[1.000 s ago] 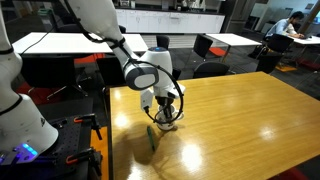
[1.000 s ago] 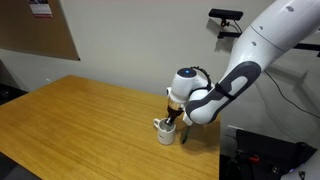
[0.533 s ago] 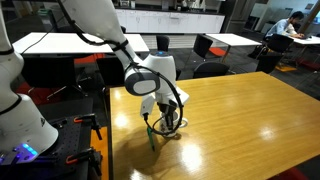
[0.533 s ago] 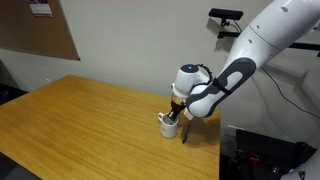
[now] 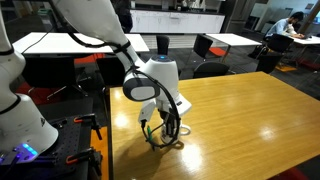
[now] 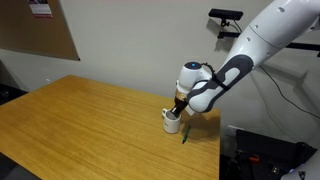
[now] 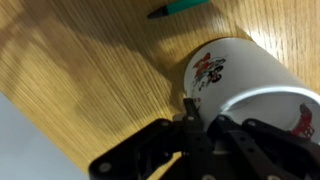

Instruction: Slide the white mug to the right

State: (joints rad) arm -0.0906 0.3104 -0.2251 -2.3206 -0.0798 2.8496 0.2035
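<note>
Evidently the sliding step is under way. The gripper (image 7: pixel 205 120) is standing down over the white mug (image 7: pixel 245 75), which is sitting upright on the wooden table (image 6: pixel 80 115) directly beneath it. One dark finger (image 7: pixel 188 108) is lying against the mug's outer wall just under the rim, and the other seems to be reaching inside. This close view is too blurred to tell whether the jaws are pinching the wall or merely hooking it.

The next move is probably calling for a low, level sideways push that keeps the mug's base flat on the wood, with no lifting or tipping.

A green pen (image 6: pixel 186 133) is lying just beside the mug on the gripper's outer side, apart from it, and the table's edge is running close beyond that. On the gripper's opposite side, broad bare wood is opening out, so room is short only toward the pen and that edge.
</note>
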